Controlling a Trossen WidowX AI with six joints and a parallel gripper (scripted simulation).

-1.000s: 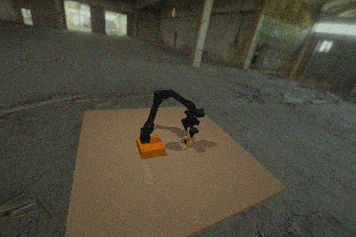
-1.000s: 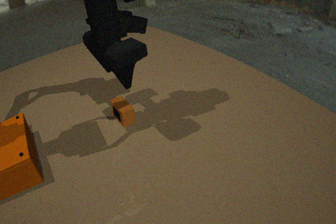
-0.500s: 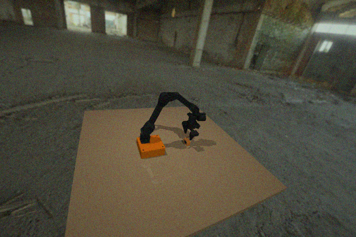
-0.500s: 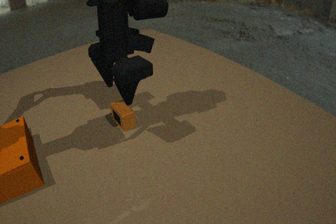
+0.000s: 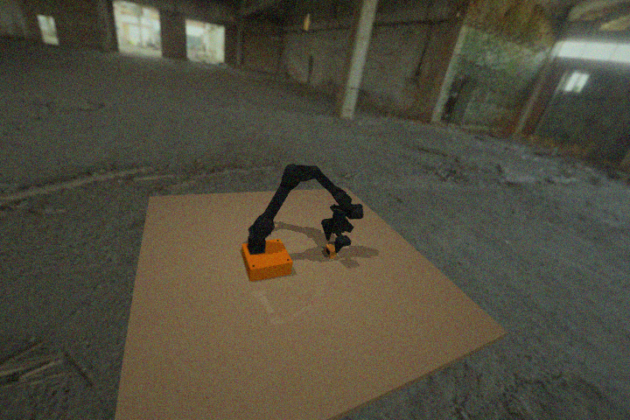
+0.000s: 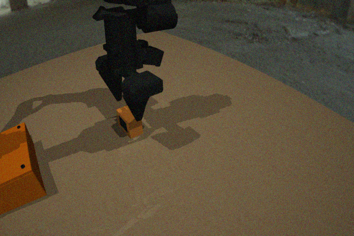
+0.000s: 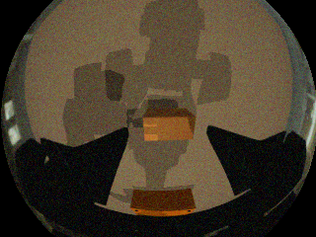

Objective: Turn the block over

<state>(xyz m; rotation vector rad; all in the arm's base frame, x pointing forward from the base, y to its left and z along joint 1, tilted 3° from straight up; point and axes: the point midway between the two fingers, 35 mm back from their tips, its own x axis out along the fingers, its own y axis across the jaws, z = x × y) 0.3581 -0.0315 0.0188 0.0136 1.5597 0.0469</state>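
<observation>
The small orange block (image 5: 332, 253) (image 6: 136, 132) (image 7: 169, 129) stands on the table (image 5: 201, 356) (image 6: 252, 166). Its dark marked side shows in the exterior view as an upright face, turned toward the robot's base. In the wrist view that mark is not seen. My gripper (image 5: 332, 245) (image 6: 129, 110) (image 7: 169, 130) is open and points down from above the block. In the wrist view the block appears between the two fingertips, with a gap on either side. In the exterior view one fingertip overlaps the block's upper edge; whether it touches cannot be told.
The arm's orange base (image 5: 270, 264) (image 6: 7, 178) (image 7: 163, 198) sits on the table a short way from the block, on the side of the mark. Shadows of the arm and gripper lie around the block. The table's edges are well beyond the block.
</observation>
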